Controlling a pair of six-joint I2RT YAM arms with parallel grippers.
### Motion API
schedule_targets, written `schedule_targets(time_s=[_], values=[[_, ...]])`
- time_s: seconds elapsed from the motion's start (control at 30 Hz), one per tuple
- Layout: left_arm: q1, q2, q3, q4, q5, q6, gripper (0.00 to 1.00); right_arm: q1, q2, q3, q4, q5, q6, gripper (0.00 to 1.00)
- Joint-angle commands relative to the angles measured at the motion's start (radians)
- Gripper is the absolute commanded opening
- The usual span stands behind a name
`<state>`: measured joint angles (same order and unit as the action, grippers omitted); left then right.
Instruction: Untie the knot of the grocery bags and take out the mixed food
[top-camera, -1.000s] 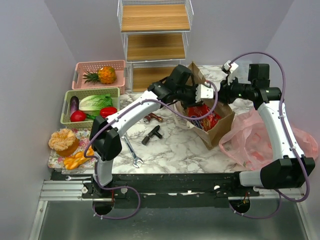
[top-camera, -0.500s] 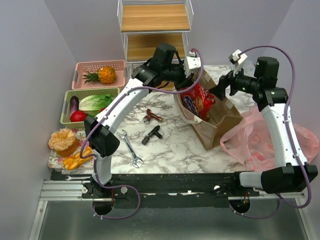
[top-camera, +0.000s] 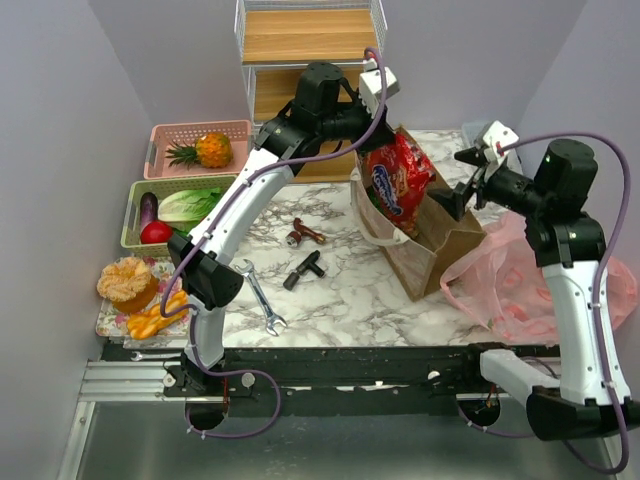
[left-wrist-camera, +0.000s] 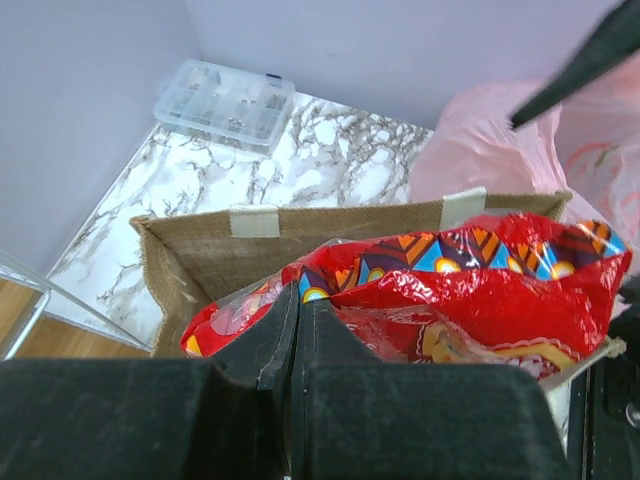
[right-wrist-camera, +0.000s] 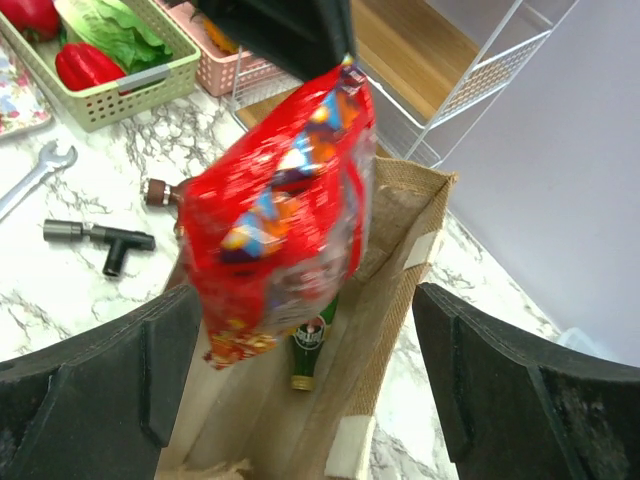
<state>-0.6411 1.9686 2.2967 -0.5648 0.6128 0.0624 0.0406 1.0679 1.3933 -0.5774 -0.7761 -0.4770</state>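
While the left gripper (left-wrist-camera: 297, 300) pinches the crinkly, glossy red snack packet (top-camera: 398, 185) above the stiff brown jute bag (top-camera: 440, 250) right of centre, the right gripper (right-wrist-camera: 305, 300) gapes wide beside it. Vegetables already lie in the green basket (top-camera: 135, 225) at left. A green bottle (right-wrist-camera: 312, 345) waits inside the bag, and the thin pink bag (top-camera: 520, 280) lies slack.

The counter (top-camera: 345, 295) carries the brown jute bag (top-camera: 440, 255) beside the pink plastic bag (top-camera: 505, 285), a wrench (top-camera: 262, 298), a black T-fitting (top-camera: 303, 268) and a copper fitting (top-camera: 303, 235).
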Motion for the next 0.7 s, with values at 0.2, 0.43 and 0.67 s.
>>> schedule_targets(time_s=[0.2, 0.43, 0.67], values=[[0.012, -0.016, 0.102, 0.184, -0.054, -0.212, 0.0, 0.009, -0.123, -0.155, 0.058, 0.007, -0.074, 0.99], [0.013, -0.043, 0.045, 0.33, 0.248, -0.413, 0.0, 0.009, -0.078, -0.305, 0.45, -0.12, 0.14, 1.0], [0.009, -0.076, -0.001, 0.34, 0.22, -0.436, 0.0, 0.053, -0.061, -0.341, 0.517, -0.192, 0.155, 1.0]])
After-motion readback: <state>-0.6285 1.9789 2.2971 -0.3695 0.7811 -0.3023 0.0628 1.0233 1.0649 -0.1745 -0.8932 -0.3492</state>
